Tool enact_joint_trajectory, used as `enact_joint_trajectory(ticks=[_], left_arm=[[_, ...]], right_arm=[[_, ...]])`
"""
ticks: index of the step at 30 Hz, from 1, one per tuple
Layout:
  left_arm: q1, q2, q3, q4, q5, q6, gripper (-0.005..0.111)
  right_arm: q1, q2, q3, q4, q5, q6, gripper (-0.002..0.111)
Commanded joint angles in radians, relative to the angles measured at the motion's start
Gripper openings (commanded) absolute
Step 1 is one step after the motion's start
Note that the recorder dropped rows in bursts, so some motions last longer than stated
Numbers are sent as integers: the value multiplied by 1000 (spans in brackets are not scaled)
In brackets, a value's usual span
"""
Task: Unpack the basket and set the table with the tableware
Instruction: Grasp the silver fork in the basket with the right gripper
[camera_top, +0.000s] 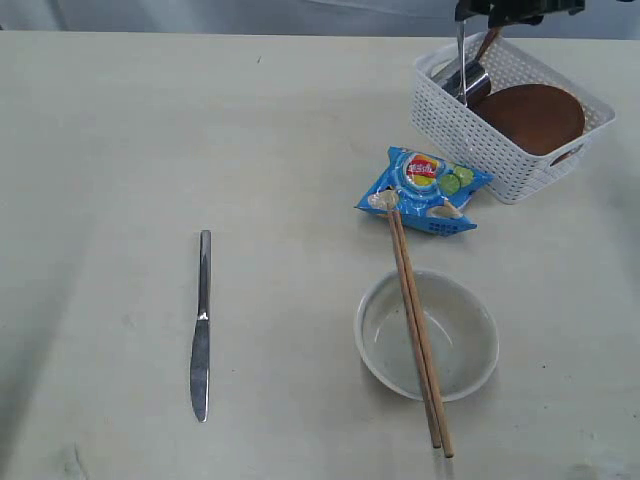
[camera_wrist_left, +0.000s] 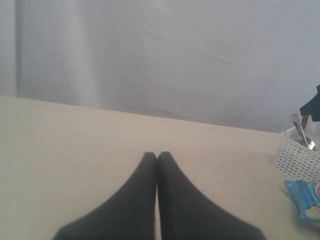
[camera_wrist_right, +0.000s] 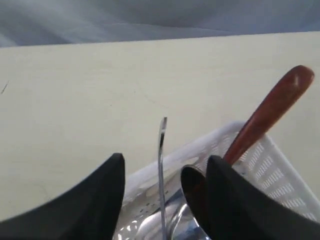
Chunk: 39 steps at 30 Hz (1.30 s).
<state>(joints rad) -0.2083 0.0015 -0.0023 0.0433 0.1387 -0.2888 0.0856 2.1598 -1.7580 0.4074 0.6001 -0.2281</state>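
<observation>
Fork (camera_wrist_right: 162, 150) stands near upright, handle up, beside the cup (camera_top: 470, 82) inside the basket (camera_top: 450, 130) at the far right of the table (camera_top: 150, 130). Right gripper (camera_wrist_right: 166, 162) hangs directly above, jaws apart astride the handle, not gripping. Left gripper (camera_wrist_left: 157, 156) closed, empty, well away.

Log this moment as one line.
left tool shut | right tool open astride steel handle in basket | knife, bowl on table | chopsticks across bowl

White lattice basket (camera_top: 450, 125), reddish-brown plate (camera_top: 530, 115), blue bag (camera_top: 425, 190)
</observation>
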Motion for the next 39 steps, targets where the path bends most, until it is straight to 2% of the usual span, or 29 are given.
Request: enact_joint_trajectory(ticks=[1, 5, 8, 11, 34, 39], left_arm=[[-3, -1, 2, 10, 0, 6, 0], [-3, -1, 2, 10, 0, 6, 0], [-3, -1, 2, 10, 0, 6, 0], [-3, -1, 2, 10, 0, 6, 0], [-3, -1, 2, 10, 0, 6, 0], [-3, -1, 2, 10, 0, 6, 0]], right_arm=[[15, 31, -10, -14, -2, -22, 48], [15, 57, -10, -14, -19, -22, 44], [15, 65, -10, -14, -41, -33, 33], [15, 70, -10, -14, -46, -33, 28], [15, 72, -10, -14, -53, -50, 27], [15, 72, -10, -14, -47, -50, 12]])
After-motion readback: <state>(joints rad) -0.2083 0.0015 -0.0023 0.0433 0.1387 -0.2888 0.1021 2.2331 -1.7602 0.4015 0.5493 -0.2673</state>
